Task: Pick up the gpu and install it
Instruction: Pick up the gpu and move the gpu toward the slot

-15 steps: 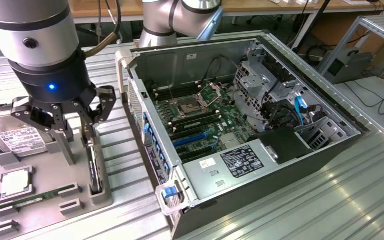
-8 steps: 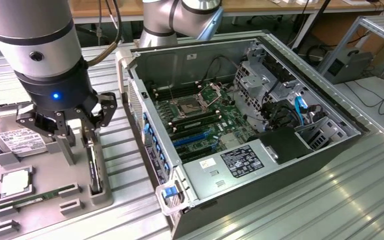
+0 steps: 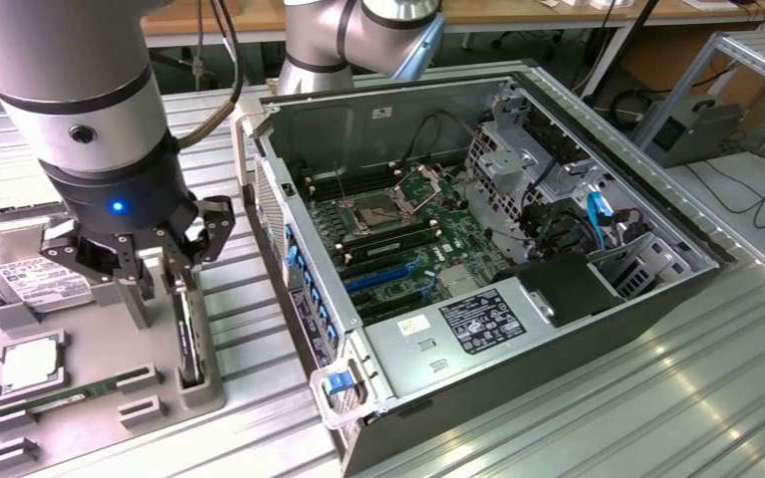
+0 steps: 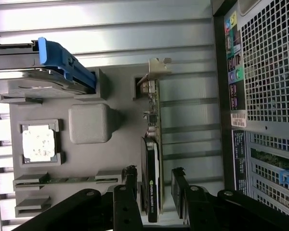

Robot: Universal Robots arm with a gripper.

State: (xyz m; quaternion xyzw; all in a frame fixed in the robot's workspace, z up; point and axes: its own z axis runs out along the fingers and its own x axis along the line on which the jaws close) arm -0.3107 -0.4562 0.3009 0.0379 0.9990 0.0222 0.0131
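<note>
The gpu (image 4: 151, 166) is a thin black card standing on edge in a slot of the grey holder tray (image 4: 123, 96), with its silver bracket (image 4: 154, 72) at one end. My gripper (image 4: 154, 182) is open. One fingertip (image 4: 130, 179) is on each side of the card's black end, with a gap on both sides. In the exterior view the gripper (image 3: 156, 291) hangs just above the gpu (image 3: 191, 344), at the exterior view's left of the open computer case (image 3: 489, 249).
The tray (image 3: 104, 428) also holds a hard drive (image 3: 31, 274), a square processor (image 3: 31, 363) and a green memory stick (image 3: 71, 393). The case's motherboard shows blue expansion slots (image 3: 382, 274). Its perforated rear wall (image 4: 269, 72) stands close beside the tray.
</note>
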